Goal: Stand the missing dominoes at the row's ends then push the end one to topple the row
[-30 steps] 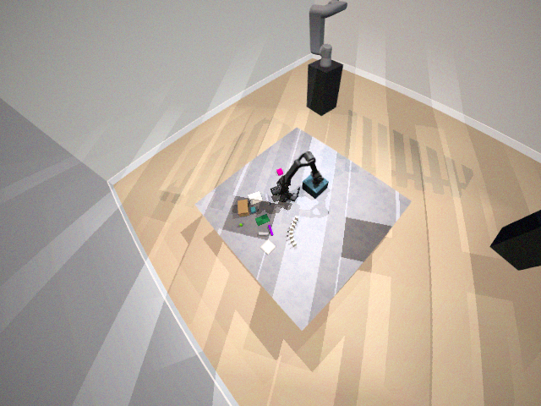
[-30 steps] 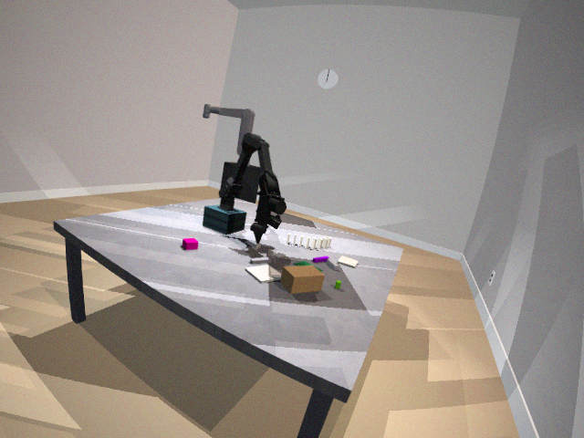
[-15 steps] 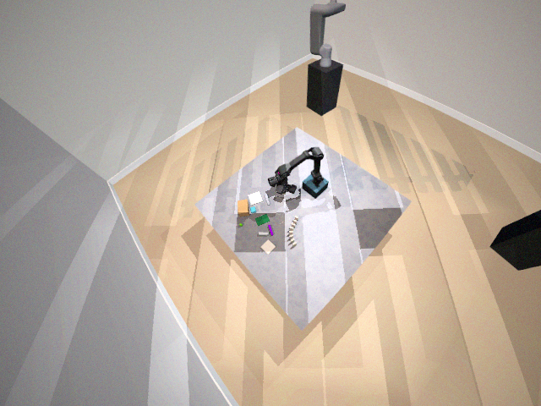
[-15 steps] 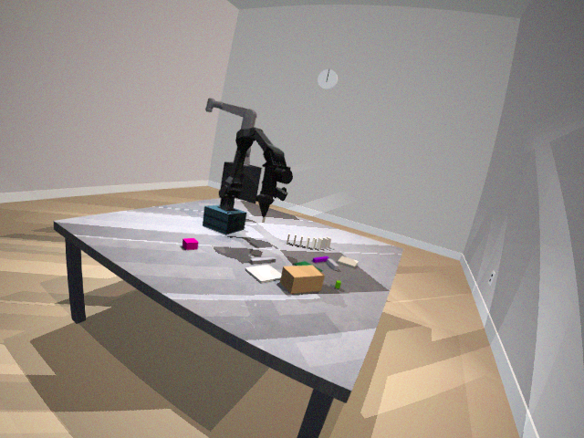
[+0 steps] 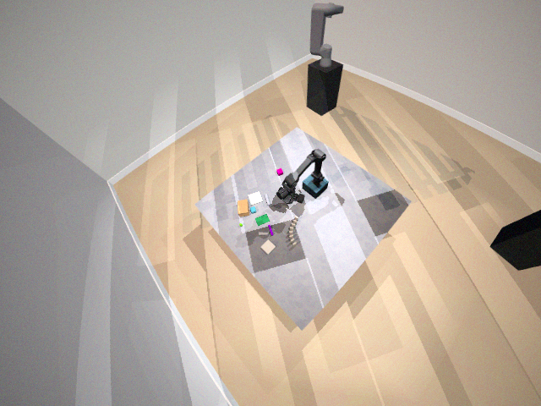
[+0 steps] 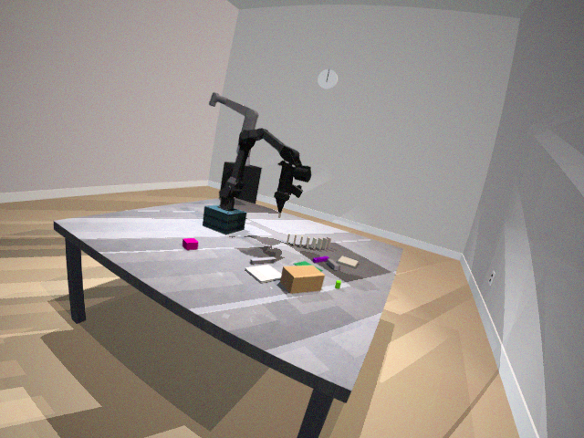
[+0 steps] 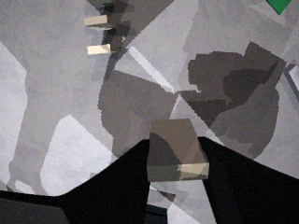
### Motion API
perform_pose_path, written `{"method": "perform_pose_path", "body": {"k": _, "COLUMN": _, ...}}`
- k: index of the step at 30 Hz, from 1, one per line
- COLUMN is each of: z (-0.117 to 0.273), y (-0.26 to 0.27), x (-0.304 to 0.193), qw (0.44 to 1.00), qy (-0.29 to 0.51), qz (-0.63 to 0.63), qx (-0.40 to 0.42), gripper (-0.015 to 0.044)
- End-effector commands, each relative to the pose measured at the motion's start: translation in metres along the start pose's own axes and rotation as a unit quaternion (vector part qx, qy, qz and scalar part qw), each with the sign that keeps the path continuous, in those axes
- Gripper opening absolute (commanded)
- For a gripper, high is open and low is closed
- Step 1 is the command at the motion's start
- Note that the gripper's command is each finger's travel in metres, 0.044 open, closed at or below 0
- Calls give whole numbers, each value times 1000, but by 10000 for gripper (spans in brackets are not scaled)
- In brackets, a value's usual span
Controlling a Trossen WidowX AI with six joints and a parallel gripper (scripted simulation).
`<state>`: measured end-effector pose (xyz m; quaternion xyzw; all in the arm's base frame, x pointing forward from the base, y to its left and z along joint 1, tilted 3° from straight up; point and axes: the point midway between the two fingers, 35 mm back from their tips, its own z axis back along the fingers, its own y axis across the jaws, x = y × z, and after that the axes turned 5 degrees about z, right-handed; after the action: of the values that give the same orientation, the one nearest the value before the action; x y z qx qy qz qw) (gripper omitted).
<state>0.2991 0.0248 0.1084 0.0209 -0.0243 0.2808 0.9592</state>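
Pointing down above the table [image 5: 345, 244] [image 6: 155, 277]; the hand [image 6: 280, 214] [image 7: 174, 146] grips a domino [image 6: 279, 215] [image 7: 177, 149].

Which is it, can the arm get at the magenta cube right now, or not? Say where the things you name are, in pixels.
Probably not to grasp: its gripper [image 5: 293, 201] [image 6: 279, 216] [image 7: 174, 146] is shut on a domino [image 7: 174, 140]. Otherwise nothing appears to block the cube [image 5: 280, 172] [image 6: 190, 244].

An orange box [image 5: 243, 207] [image 6: 302, 278] sits near a white slab [image 5: 254, 198] [image 6: 263, 273].
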Motion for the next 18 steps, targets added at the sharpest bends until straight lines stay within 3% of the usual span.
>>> {"method": "perform_pose_path", "body": {"k": 1, "z": 0, "y": 46, "x": 25, "qw": 1000, "qy": 0, "qz": -2, "qx": 6, "gripper": 107}}
{"method": "perform_pose_path", "body": {"k": 8, "z": -4, "y": 66, "x": 34, "qw": 1000, "qy": -1, "qz": -3, "qx": 8, "gripper": 107}}
{"method": "perform_pose_path", "body": {"k": 18, "z": -70, "y": 66, "x": 41, "qw": 1000, "qy": -1, "qz": -3, "qx": 8, "gripper": 107}}
